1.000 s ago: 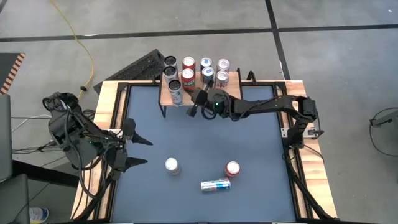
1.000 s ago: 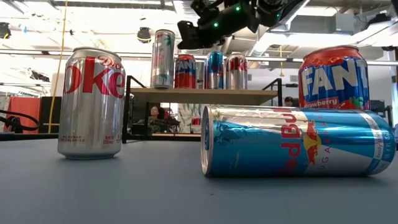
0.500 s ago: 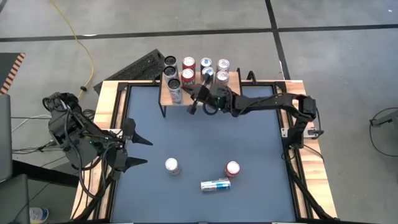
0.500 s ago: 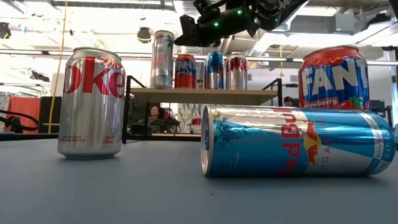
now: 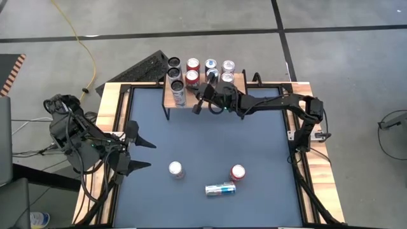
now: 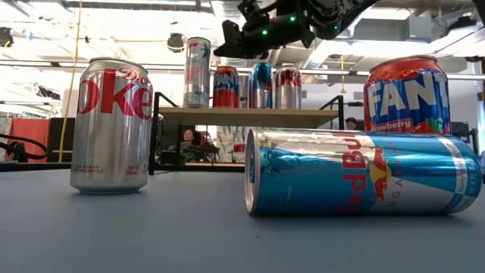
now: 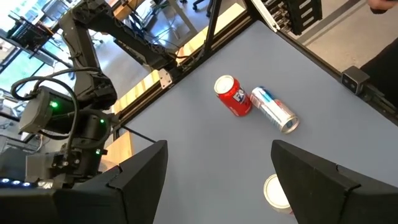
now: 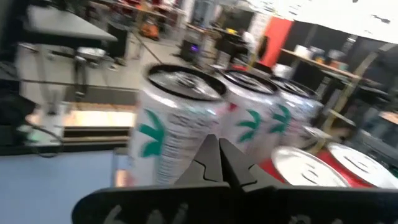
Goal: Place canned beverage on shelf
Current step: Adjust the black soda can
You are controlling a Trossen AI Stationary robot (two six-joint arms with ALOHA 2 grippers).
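The shelf (image 5: 201,91) stands at the table's far edge on thin black legs and carries several upright cans (image 5: 193,77); it also shows in the low view (image 6: 250,114). My right gripper (image 5: 198,106) is shut and empty, hovering over the shelf's front part, about level with the upper part of the front tall can. Its wrist view shows tall white cans with green marks (image 8: 177,127) close ahead. On the table a Diet Coke can (image 5: 175,170) and a Fanta can (image 5: 238,172) stand upright, and a Red Bull can (image 5: 220,189) lies on its side. My left gripper (image 5: 141,154) waits open at the table's left edge.
The table has a wooden rim (image 5: 114,102) with black rails. Between the shelf and the three loose cans lies bare dark mat (image 5: 210,140). A large dark slab lies on the floor beyond the far left corner. People sit in the room behind the shelf (image 6: 187,140).
My right gripper has gone a little toward the table's far edge, toward the cans on the shelf, and slightly up. The front tall white can on the shelf has been pushed slightly back; the other cans have kept their places.
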